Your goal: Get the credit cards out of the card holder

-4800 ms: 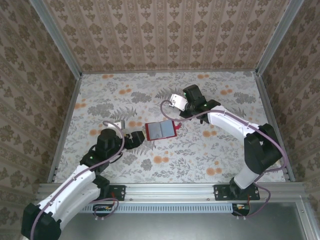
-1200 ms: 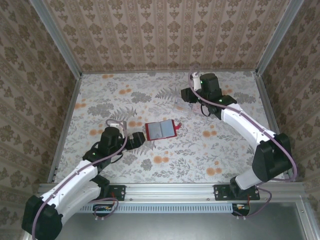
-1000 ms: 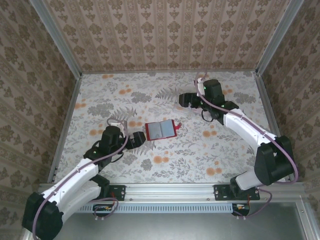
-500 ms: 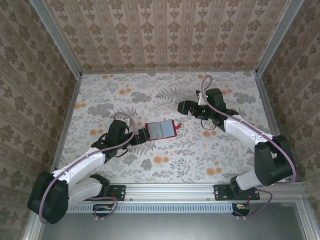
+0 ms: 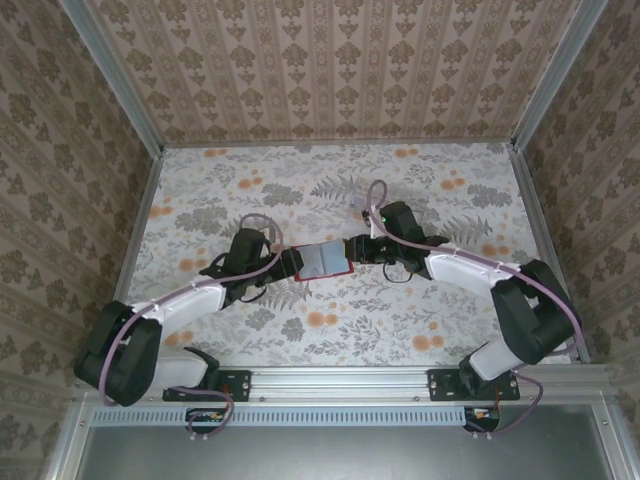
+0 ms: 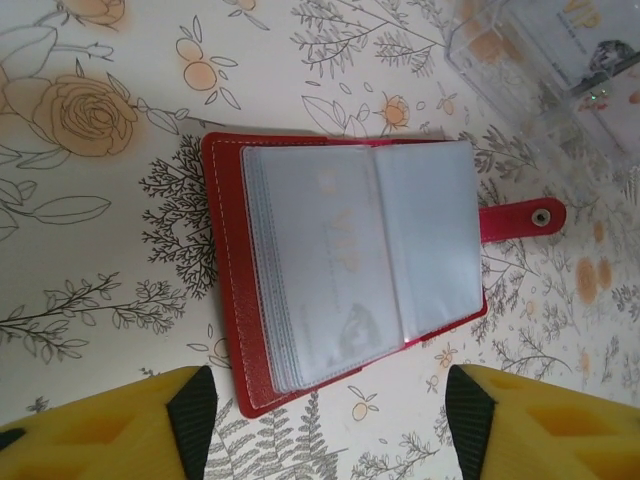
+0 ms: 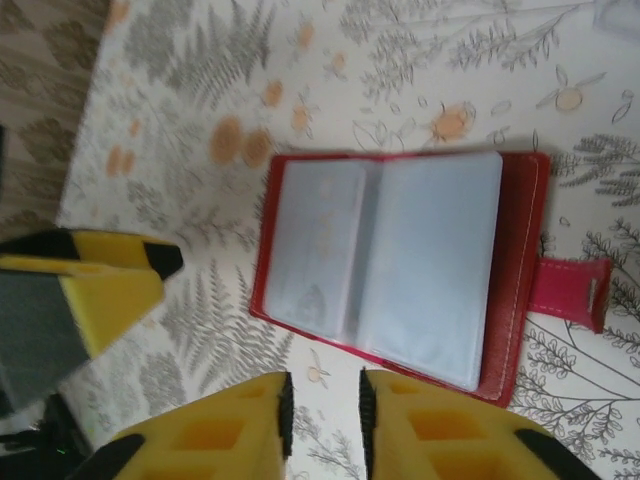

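- In the top view, the small red folding card holder with grey-blue pocket rows lies open on the floral-printed table. It is flanked by the left gripper at its left edge and the right gripper at its tab side, each just beside it.
- In the left wrist view, the yellow fingers of the left gripper are spread wide, and nothing is pinched. The holder's near edge lies between them.
- A thin pale credit card with faint gold lettering is seen tucked in the left-hand pocket.
- The small red closing tab lies flat, and a clear oblong plastic piece lies apart beyond it.
- The red border is best pressed down here, off the pockets, so that the card is not clamped.
- In the right wrist view, the yellow fingers of the right gripper are drawn close with a narrow gap between them, and nothing is held. The holder lies just ahead of them.
- Which pocket edge is open cannot be told.
- Only the card's edge should be pinched, and the card drawn flat along the pocket.
- Otherwise a sleeve may be caught or the holder dragged.
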You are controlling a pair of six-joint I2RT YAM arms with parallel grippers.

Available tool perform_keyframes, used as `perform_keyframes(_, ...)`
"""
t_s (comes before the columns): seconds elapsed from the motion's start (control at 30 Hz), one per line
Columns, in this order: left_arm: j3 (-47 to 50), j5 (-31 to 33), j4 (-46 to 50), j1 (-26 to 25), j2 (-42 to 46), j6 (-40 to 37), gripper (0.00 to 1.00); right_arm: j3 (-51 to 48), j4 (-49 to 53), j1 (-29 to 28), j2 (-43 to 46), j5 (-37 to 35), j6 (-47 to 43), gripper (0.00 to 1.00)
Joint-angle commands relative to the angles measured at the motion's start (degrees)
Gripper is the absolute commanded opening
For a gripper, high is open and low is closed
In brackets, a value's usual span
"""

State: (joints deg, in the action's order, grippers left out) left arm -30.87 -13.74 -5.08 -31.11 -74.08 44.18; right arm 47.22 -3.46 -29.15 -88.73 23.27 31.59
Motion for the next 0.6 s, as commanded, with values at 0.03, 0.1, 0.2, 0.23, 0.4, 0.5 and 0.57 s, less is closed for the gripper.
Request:
perform_keyframes(0.03, -2.6, -0.9, -2.3, -0.6, -2.8, 0.6, 0.64, 2.1, 0.0, -0.6, -4.2, -3.2, -0.5, 0.15)
perform_keyframes(0.1, -2.8, -0.9, -2.5, -0.6, -3.8, 0.6, 0.64, 2.8, 0.7, -0.7, -5.8, -3.9, -0.7, 0.09)
perform_keyframes(0.2, -3.0, -1.3, -3.1, -0.7, -5.0, 0.6, 0.64, 3.9, 2.3, -0.6, -7.9, -5.7, -1.5, 0.08)
perform_keyframes(0.23, -3.1, -1.4, -3.3, -0.7, -5.4, 0.6, 0.65, 4.4, 2.9, -0.7, -8.6, -6.1, -1.7, 0.08)
perform_keyframes(0.4, -3.7, -2.1, -4.0, -0.9, -7.0, 0.6, 0.64, 5.7, 4.8, -0.8, -11.5, -8.4, -2.2, 0.08)
perform_keyframes(0.5, -4.2, -2.7, -4.6, -1.0, -8.0, 0.4, 0.63, 6.2, 6.7, -1.1, -12.6, -10.2, -2.6, 0.06)
perform_keyframes(0.57, -4.5, -3.1, -5.1, -1.0, -8.9, 0.4, 0.63, 6.4, 7.5, -1.6, -13.0, -10.8, -2.8, 0.05)
